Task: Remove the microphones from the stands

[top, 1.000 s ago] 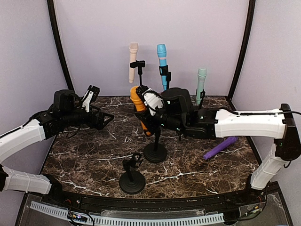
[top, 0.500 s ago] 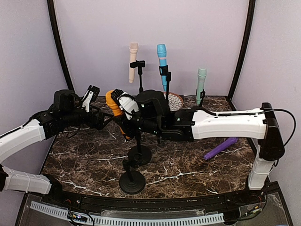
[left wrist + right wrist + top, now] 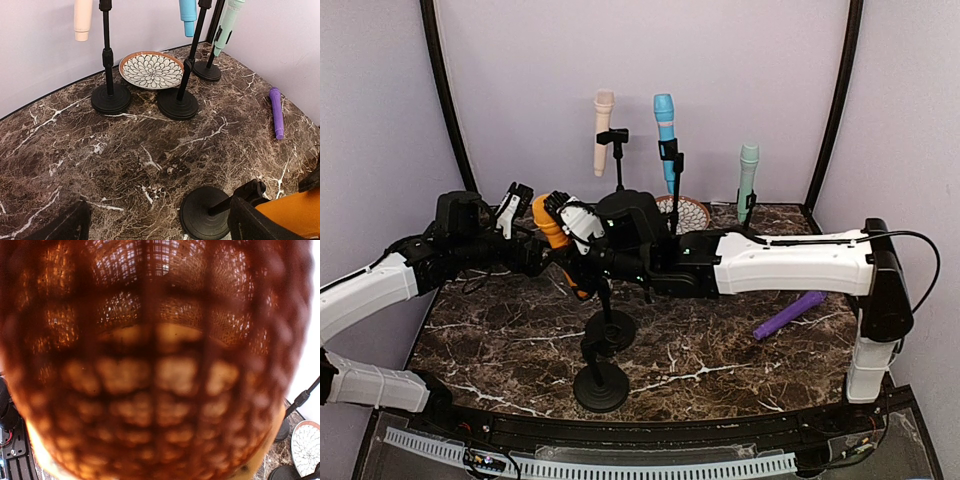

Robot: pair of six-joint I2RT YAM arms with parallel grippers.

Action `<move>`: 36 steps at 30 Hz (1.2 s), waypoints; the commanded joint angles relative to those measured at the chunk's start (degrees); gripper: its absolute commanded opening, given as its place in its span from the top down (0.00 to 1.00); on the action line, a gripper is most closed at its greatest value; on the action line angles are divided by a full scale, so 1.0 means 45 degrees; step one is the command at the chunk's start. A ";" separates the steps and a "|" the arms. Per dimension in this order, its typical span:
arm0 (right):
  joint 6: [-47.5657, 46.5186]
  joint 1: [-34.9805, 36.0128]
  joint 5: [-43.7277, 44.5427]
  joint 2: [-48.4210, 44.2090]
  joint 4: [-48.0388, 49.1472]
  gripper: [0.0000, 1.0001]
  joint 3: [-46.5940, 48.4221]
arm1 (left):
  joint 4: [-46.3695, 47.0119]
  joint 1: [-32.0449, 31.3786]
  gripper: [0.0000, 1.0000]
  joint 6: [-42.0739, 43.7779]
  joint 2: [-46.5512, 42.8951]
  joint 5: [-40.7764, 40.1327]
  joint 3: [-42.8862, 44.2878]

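Observation:
The orange microphone leans over the left middle of the table, and my right gripper is shut on its body. Its black stand hangs on to it by the clip, with the base resting on the marble. In the right wrist view the microphone's mesh head fills the picture and hides the fingers. My left gripper is open right beside the microphone, on its left. The left wrist view shows the orange body at the lower right, just past one finger, and the stand's base below.
An empty black stand is at the front centre. At the back, stands hold a beige microphone, a blue one and a green one. A patterned plate lies among them, and a purple microphone lies at the right.
My right arm has swung left with the orange microphone, dragging its stand along the table up to my left gripper. The left arm has stayed put and open.

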 commanded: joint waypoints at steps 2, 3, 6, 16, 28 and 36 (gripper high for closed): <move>0.0186 0.0094 0.0267 -0.0242 0.0708 0.81 0.0585 | 0.0349 0.0022 0.01 -0.0070 -0.0209 0.0266 -0.0075; 0.0204 0.0095 0.0322 -0.0250 0.0648 0.80 0.0576 | 0.0359 0.0016 0.01 -0.0095 -0.0272 0.0277 -0.0082; 0.0220 0.0095 0.0410 -0.0323 0.0575 0.80 0.0479 | 0.0368 0.0029 0.01 -0.0130 -0.0348 0.0262 -0.0112; 0.0514 0.0083 0.0223 0.0060 0.0277 0.43 0.0720 | 0.0378 0.0029 0.01 -0.0095 -0.0478 0.0416 -0.0130; 0.0321 -0.0079 -0.0384 -0.2421 0.0821 0.06 -0.1545 | 0.0324 0.0011 0.01 0.0202 -0.2547 -0.0758 -0.0639; 0.1298 -0.2032 -0.5012 -0.4429 0.2283 0.01 -0.4746 | -0.0452 0.0011 0.02 -0.0366 -0.5373 0.1179 -0.1501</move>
